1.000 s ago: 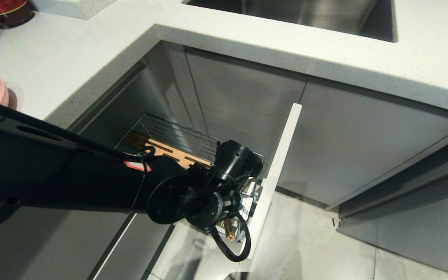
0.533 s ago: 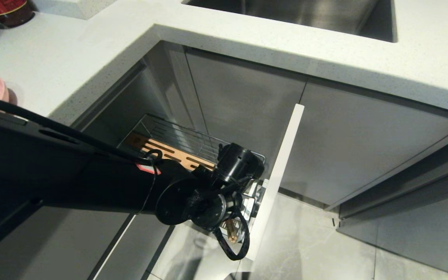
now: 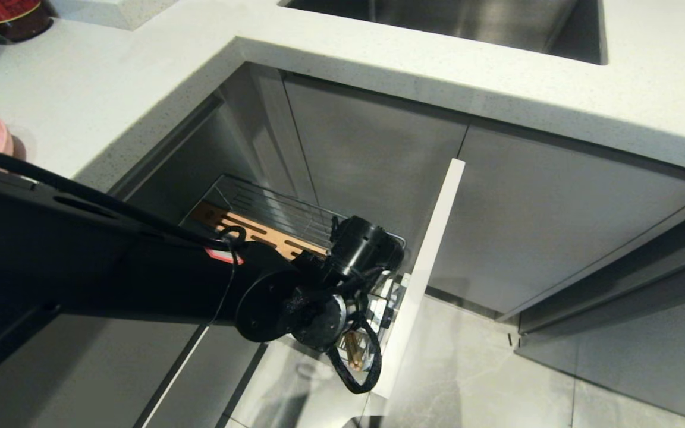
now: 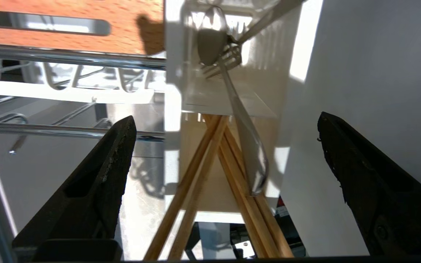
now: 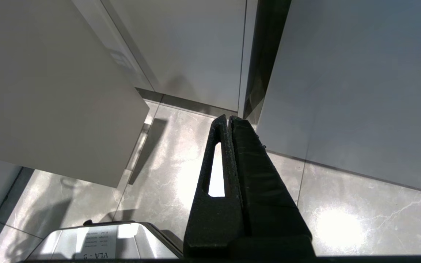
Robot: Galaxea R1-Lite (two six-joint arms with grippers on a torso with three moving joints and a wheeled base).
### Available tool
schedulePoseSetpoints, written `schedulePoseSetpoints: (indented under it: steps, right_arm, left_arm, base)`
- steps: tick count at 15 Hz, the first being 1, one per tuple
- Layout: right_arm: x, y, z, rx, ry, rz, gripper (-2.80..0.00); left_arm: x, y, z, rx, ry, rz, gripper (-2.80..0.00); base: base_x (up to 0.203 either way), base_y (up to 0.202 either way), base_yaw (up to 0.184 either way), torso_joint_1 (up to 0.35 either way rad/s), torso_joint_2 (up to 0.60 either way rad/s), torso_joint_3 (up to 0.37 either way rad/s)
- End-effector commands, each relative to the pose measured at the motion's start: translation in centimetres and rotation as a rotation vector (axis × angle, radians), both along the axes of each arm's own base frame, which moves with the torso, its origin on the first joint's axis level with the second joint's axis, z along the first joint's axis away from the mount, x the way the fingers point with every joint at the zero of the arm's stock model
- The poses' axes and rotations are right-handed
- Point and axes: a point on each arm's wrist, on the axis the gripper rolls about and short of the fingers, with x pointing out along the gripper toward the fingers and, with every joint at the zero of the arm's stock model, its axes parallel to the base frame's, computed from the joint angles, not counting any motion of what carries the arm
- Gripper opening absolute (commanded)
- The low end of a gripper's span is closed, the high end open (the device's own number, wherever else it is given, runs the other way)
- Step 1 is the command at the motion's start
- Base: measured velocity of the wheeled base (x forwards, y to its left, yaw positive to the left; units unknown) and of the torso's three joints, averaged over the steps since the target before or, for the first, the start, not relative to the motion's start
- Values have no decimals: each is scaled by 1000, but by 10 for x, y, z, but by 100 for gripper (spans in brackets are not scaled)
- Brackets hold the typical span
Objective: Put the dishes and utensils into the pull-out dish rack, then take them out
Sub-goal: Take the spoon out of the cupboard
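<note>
Hovering over white cutlery box (image 4: 232,91) of pull-out dish rack (image 3: 271,208): left gripper (image 4: 225,153) wide open, holding nothing; chopsticks (image 4: 210,171) and spoon (image 4: 245,146) standing inside box. Utensil step under way; next, withdraw or close on one. Right gripper (image 5: 228,124) shut, parked above floor, well away from box

Left arm (image 3: 110,273): matte black boxy link ending in round black joint housings, with a red-and-white label near the wrist and looped black cables. Left gripper (image 4: 225,153): two black wedge-shaped fingers (image 4: 101,182) with rough inner faces. Right gripper (image 5: 229,122): black tapered fingers, one with an elongated slot.
</note>
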Motion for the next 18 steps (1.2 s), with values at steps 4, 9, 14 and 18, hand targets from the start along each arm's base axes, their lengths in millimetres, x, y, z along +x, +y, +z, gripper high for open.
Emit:
schedulePoseSetpoints:
  steps: [4, 9, 14, 18]
  right_arm:
    - [0, 0, 0, 0, -5, 0, -280]
    - [0, 0, 0, 0, -5, 0, -280]
    - [0, 0, 0, 0, -5, 0, -280]
    - [0, 0, 0, 0, -5, 0, -280]
  left_arm:
    - [0, 0, 2, 8, -12, 10, 0]
    - [0, 0, 2, 12, -8, 10, 0]
    - [0, 0, 4, 7, -14, 13, -280]
    - [0, 0, 4, 7, -17, 17, -280]
  base:
    - [0, 0, 0, 0, 0, 0]
    - [0, 0, 0, 0, 0, 0]
    - [0, 0, 0, 0, 0, 0]
    - [0, 0, 0, 0, 0, 0]
